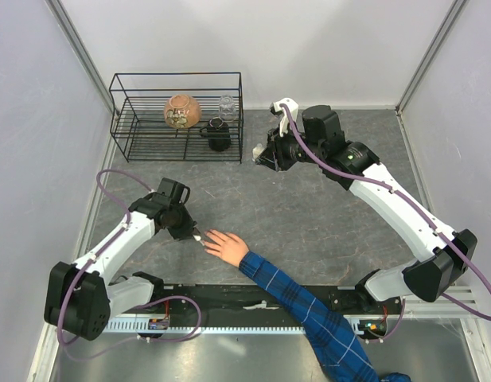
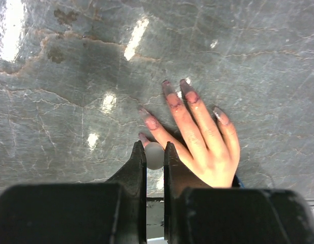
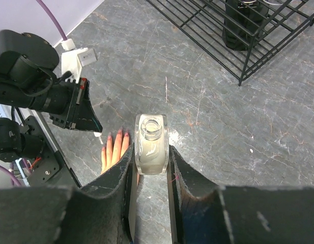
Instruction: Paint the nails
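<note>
**mika_r:** ok so where are the nails (image 2: 167, 87) at?

**dov77:** They're on the bare light-skinned human hand (image 1: 225, 245). It lies palm down, fingers spread, on the grey marbled tabletop (image 1: 309, 215), front left. A blue plaid sleeve (image 1: 309, 306) runs back to the near edge. The nail tips look dark purplish in the left wrist view.

**mika_r:** and the grippers?

**dov77:** The left gripper (image 2: 155, 147) is pinching a small white rounded cap (image 2: 155, 158) right beside the thumb, can't tell if it touches. The right gripper (image 3: 151, 155) is well apart, over by the black wire rack (image 1: 177, 119), clamped on a small clear square glass bottle (image 3: 151, 137) with its neck open. The rack holds a round brown bowl (image 1: 182, 111), a dark cup (image 1: 217, 134) and a clear glass jar (image 1: 227, 105).
</note>
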`<act>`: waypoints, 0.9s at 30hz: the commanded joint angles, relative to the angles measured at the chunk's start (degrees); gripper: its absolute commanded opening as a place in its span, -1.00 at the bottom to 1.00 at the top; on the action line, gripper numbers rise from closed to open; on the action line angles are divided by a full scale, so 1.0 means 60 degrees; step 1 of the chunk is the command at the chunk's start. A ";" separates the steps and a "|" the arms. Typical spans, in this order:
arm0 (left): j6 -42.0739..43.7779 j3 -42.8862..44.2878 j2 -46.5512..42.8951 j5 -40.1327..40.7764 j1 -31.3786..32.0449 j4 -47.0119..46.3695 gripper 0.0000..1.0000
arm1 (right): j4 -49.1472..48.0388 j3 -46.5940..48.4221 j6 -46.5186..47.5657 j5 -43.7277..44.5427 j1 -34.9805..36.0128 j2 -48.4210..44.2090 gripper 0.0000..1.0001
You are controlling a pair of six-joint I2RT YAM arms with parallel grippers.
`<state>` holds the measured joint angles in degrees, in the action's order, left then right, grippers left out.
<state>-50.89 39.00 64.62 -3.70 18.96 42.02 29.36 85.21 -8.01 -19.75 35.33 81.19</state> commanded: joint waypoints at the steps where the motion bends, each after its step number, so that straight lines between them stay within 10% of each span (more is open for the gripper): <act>1: 0.0338 -0.0143 0.0157 -0.0261 -0.0055 -0.0119 -0.96 | -0.0485 0.0066 -0.0130 -0.0195 -0.0044 -0.0289 -1.00; 27: 0.0104 -0.0568 0.0348 -0.0393 -0.0055 -0.0602 -0.97 | -0.0514 0.0022 -0.0086 -0.0195 -0.0044 -0.0245 -1.00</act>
<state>-50.89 36.14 66.50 -6.13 18.96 39.90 29.15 85.19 -8.23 -19.90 35.33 81.17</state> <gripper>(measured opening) 0.110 0.316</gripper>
